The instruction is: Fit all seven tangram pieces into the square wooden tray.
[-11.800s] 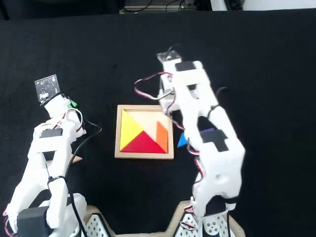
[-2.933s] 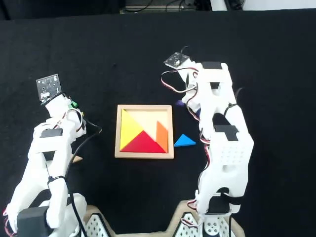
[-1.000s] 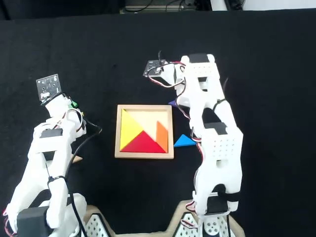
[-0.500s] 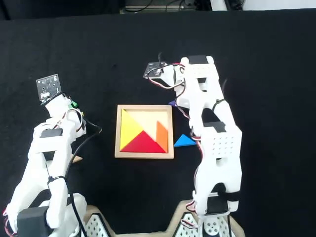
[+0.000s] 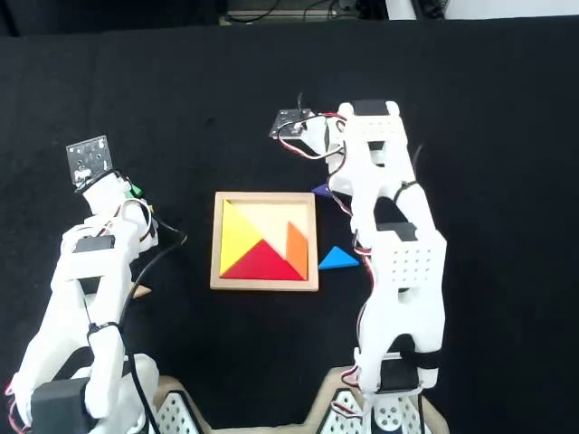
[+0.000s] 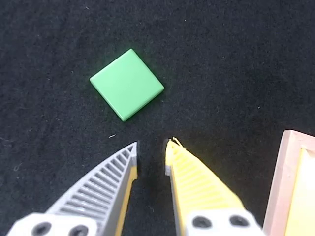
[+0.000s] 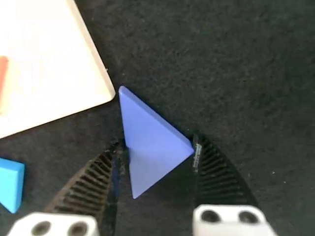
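Now the high view gives just a sliver of the purple triangle (image 5: 320, 190) by the tray's (image 5: 265, 286) far right corner, tucked under the right arm (image 5: 398, 262). The right wrist camera tells more: right gripper (image 7: 156, 147) jaws pinching it, its long edge flat along one jaw, the square corner against the other, one sharp tip pointing at the tray corner, just beside it. Blue triangle (image 5: 338, 259) lies on the surface (image 5: 470, 108) beside the tray's right rim. Over on the left, left gripper (image 6: 152, 144) jaws a slit apart, gripping nothing, green square (image 6: 127, 84) just beyond the tips, one corner aimed at them.
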Robot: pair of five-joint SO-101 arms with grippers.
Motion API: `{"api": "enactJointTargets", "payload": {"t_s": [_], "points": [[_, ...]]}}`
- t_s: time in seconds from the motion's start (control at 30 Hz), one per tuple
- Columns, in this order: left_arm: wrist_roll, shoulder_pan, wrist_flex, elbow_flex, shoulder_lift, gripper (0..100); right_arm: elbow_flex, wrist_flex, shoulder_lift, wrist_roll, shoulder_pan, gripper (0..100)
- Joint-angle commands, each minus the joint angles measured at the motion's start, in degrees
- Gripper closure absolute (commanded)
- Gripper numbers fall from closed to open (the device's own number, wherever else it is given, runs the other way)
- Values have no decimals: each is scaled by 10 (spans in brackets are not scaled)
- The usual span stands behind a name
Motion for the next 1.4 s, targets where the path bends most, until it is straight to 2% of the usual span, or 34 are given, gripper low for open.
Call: {"api": "enactJointTargets", "payload": {"t_s": [0.0,0.2,0.5,0.67,0.77,1.13,1.23,1.37], "points": [[-2,7,-12,-12,-1,895,-7,-3,-5,4,11,884],[-2,7,-12,-12,-1,895,-38,24,-7,4,13,885],[-2,7,-12,-12,-1,895,-200,181,-7,2,18,885],[-2,7,-12,-12,-1,895,-252,202,-7,-62,22,885],[-2,7,-12,-12,-1,895,-246,204,-26,-70,22,885],[-2,7,-12,-12,-1,895,21,185,-256,-116,-8,885],[-2,7,-12,-12,-1,895,132,141,-309,-138,-38,885],[-2,7,-12,-9,-1,895,289,18,-385,-171,-78,885]]}}
